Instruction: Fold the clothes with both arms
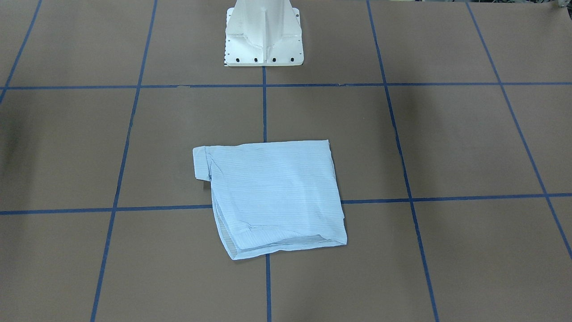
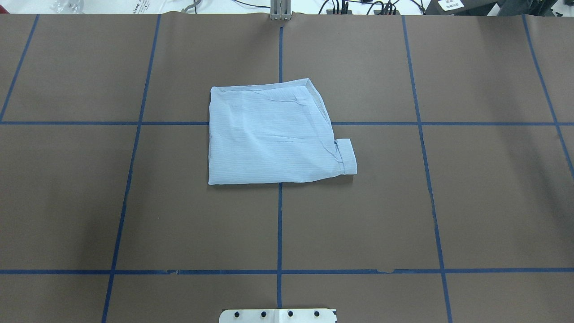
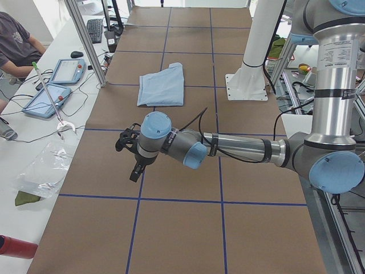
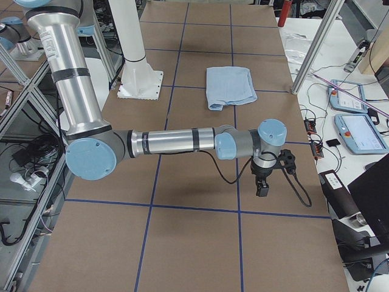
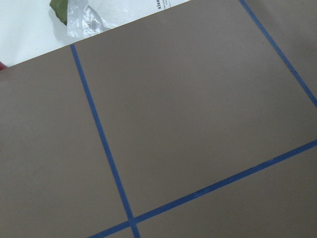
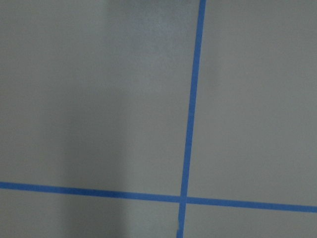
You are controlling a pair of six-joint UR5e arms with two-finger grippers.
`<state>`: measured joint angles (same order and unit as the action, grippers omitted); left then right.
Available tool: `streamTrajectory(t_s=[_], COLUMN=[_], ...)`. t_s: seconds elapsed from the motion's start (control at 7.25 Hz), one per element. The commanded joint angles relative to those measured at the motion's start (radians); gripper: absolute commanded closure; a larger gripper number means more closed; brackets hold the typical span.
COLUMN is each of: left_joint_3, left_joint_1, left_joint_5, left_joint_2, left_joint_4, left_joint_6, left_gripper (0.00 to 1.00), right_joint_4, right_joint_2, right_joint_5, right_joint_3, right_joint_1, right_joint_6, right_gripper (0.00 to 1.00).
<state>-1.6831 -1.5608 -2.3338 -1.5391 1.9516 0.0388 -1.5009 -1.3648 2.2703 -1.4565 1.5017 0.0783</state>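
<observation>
The shirt (image 2: 273, 134) is seen folded into a flat, roughly square pad of thin, pale-blue, finely striped cloth, lightly creased, with layered hems showing along the side toward the far edge of the worktop (image 2: 471, 202). It is laid across the middle tape line, midway between the left and right ends and nearer the far edge than the robot's edge. One small rectangular cuff (image 2: 347, 157) is left sticking out of the pad's right side. The worktop is covered in matt brown paper and is divided into large squares by narrow blue tape (image 2: 279, 224). A white, ribbed metal pedestal (image 1: 263, 36) with a bolted base plate is set at the middle of the robot's edge, well apart from the shirt. The left arm (image 3: 239, 149), made of silver tube with light-blue caps, is stretched low over the left end, and its black gripper (image 3: 132, 157) is held above bare paper; whether it is open or closed cannot be told. The right arm (image 4: 170, 143) is stretched likewise over the right end, and the state of its gripper (image 4: 262, 185) cannot be told either. Both grippers are kept well apart from the shirt. On the white bench beyond the far edge, two tablets (image 3: 67, 71), a clear plastic bag (image 3: 43, 171) and a seated person (image 3: 17, 40) are seen.
</observation>
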Motion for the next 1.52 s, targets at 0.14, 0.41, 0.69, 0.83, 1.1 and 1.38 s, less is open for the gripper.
streamTrajectory(t_s=[0.14, 0.41, 0.69, 0.83, 1.1, 1.38], left_joint_3=[-0.020, -0.012, -0.022, -0.010, -0.001, -0.044], left_joint_1=[0.002, 0.002, -0.002, -0.001, -0.002, -0.002], left_joint_5=[0.045, 0.071, 0.082, 0.071, 0.068, 0.077], left_joint_2=[0.053, 0.036, 0.013, 0.008, 0.019, 0.053], left_joint_4=[-0.046, -0.046, -0.075, -0.115, -0.103, -0.102], left_joint_6=[0.019, 0.018, 0.021, 0.019, 0.015, 0.019], left_gripper=[0.00, 0.00, 0.00, 0.00, 0.00, 0.00], right_joint_4=[0.002, 0.005, -0.022, -0.060, -0.059, -0.056], right_joint_2=[-0.187, -0.213, -0.214, -0.211, -0.208, -0.217], right_joint_5=[-0.022, -0.017, 0.013, 0.046, 0.034, 0.043], right_joint_3=[-0.156, -0.157, -0.151, -0.145, -0.150, -0.140], right_joint_1=[0.003, 0.003, 0.002, -0.003, -0.003, -0.003], right_joint_6=[-0.003, -0.005, 0.014, 0.012, 0.001, 0.001], right_gripper=[0.00, 0.00, 0.00, 0.00, 0.00, 0.00])
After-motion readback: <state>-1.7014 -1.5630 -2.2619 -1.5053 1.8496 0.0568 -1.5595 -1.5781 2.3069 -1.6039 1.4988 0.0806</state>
